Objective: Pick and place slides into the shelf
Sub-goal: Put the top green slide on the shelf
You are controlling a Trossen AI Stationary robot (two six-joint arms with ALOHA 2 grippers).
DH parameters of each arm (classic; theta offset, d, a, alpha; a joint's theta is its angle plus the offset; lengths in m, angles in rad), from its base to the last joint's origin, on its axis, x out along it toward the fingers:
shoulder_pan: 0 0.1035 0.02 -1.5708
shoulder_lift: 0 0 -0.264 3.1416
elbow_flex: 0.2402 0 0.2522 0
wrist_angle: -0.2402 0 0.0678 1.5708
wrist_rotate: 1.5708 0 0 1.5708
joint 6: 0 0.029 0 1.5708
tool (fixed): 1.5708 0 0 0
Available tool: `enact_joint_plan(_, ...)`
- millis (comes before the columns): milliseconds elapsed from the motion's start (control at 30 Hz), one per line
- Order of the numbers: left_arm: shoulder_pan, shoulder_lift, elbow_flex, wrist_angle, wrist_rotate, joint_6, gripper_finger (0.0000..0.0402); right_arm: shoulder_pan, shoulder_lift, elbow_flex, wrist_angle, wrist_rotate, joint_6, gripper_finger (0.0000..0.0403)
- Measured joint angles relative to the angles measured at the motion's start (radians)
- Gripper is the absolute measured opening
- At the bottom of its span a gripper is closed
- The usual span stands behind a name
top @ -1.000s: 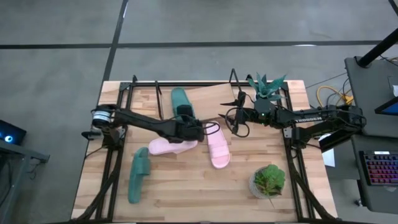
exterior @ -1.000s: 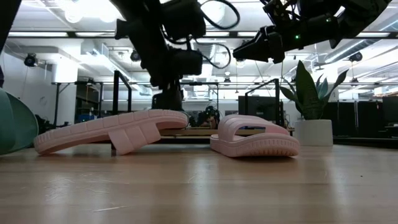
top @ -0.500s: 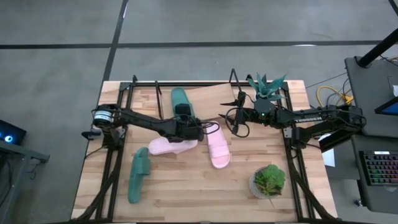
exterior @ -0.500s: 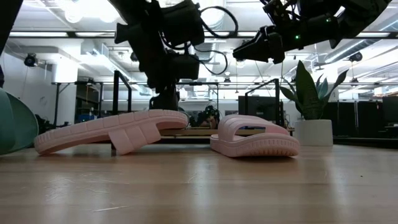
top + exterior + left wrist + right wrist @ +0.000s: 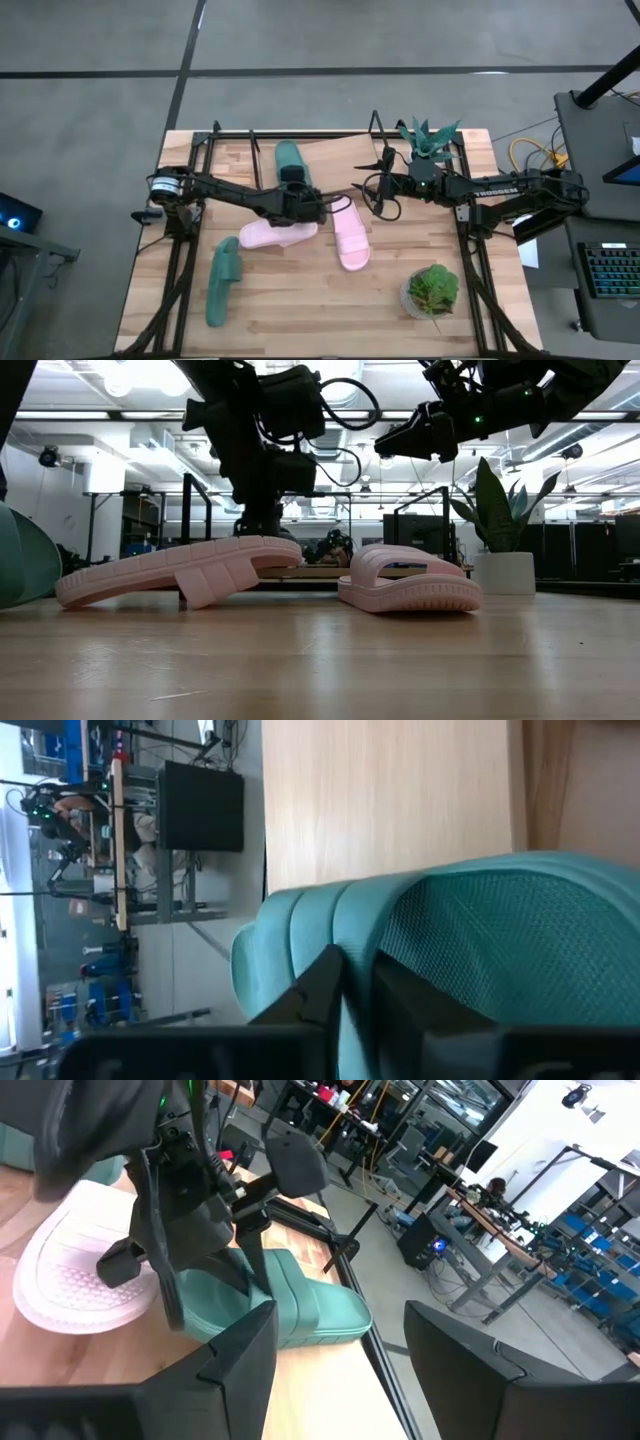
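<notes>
A dark teal slide [image 5: 289, 160] lies on the shelf's slanted wooden board [image 5: 340, 155] at the back of the table. My left gripper [image 5: 296, 187] is shut on its strap. Two pale pink slides rest on the table in front of the shelf. The left one [image 5: 275, 235] is propped up at one end [image 5: 250, 550]; the right one [image 5: 351, 238] lies flat. A second teal slide [image 5: 223, 280] lies near the front left. My right gripper [image 5: 372, 195] hangs open above the table, right of the shelf's middle, holding nothing. My left gripper pinches the teal slide's ribbed strap [image 5: 300, 935] between its two fingers [image 5: 322, 992]. In the right wrist view the fingers [image 5: 190, 1295] come down on it from above, slanting toward the far edge. The slide's sole lies on the shelf board.
A potted plant [image 5: 432, 290] stands at the front right and a taller one [image 5: 428, 140] at the back right corner. The shelf's black wire frame [image 5: 252, 140] edges the board. Black arm-mount frames run along both table sides. Bare wood lies at the front centre.
My left gripper has shifted slightly toward the table's left edge over the teal slide and has shut on its strap. The slides lie where they were, and my right gripper has kept still.
</notes>
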Motion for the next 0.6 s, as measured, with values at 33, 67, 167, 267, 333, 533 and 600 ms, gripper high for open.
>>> enact_joint_plan(33,0.0,0.0,0.0,-0.014,-0.006,-0.002,0.0012,0.0,0.0,0.0,0.0,0.0,0.0,0.0208)
enact_joint_plan(67,0.0,-0.001,0.0,-0.026,-0.014,-0.003,0.0007,0.0,0.0,0.0,0.0,0.0,0.0,0.0208)
enact_joint_plan(167,-0.003,-0.006,0.0,-0.045,-0.04,-0.003,0.0007,0.0,0.0,0.0,0.0,0.0,0.0,0.0208)
enact_joint_plan(267,-0.007,-0.008,0.002,-0.063,-0.057,-0.003,0.0008,0.0,0.0,0.0,0.0,0.0,0.0,0.0208)
enact_joint_plan(333,-0.01,-0.008,0.004,-0.072,-0.067,-0.002,0.0008,0.0,0.0,0.0,0.0,0.0,0.0,0.0208)
enact_joint_plan(533,-0.024,-0.01,0.002,-0.164,-0.127,-0.038,0.0006,0.0,0.0,0.0,-0.002,0.0,0.0,0.0208)
enact_joint_plan(600,-0.029,-0.011,0.002,-0.205,-0.13,-0.086,0.0003,0.0,0.0,0.0,-0.005,0.0,0.0,0.0208)
